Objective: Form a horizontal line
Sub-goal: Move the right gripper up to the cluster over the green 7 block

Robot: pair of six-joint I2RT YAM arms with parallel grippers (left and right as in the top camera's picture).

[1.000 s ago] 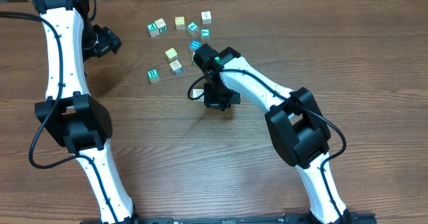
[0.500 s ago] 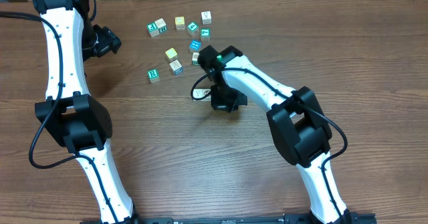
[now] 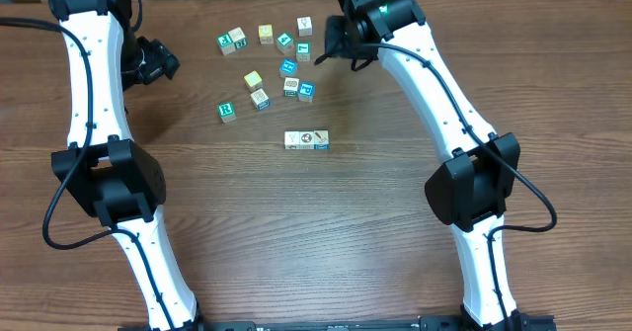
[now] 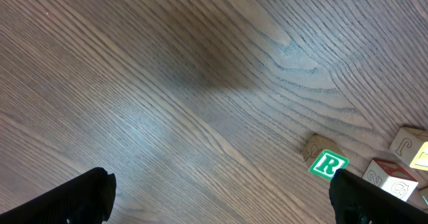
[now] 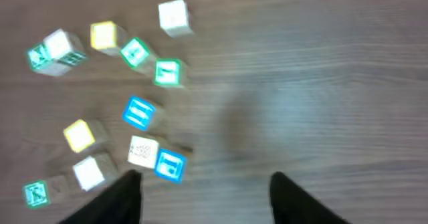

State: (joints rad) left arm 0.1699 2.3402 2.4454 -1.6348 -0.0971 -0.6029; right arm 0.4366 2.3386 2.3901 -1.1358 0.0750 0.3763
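The brown wooden table [image 3: 296, 242] carries everything. The left end effector [image 4: 221, 187] hangs open over bare wood, with its black fingers wide apart and empty. The right end effector [image 5: 204, 184] is also open and empty, above the loose coloured letter cubes [image 5: 139, 113]. The horizontal line [image 3: 306, 139], a short row of touching white-tan cubes, lies near the table's middle, apart from both.

It looked like a robotics lab: a cabled left arm [image 3: 96, 84] and right arm [image 3: 434, 82] stood over a wood-grain surface [image 3: 296, 242] with scattered letter cubes [image 3: 259, 99].
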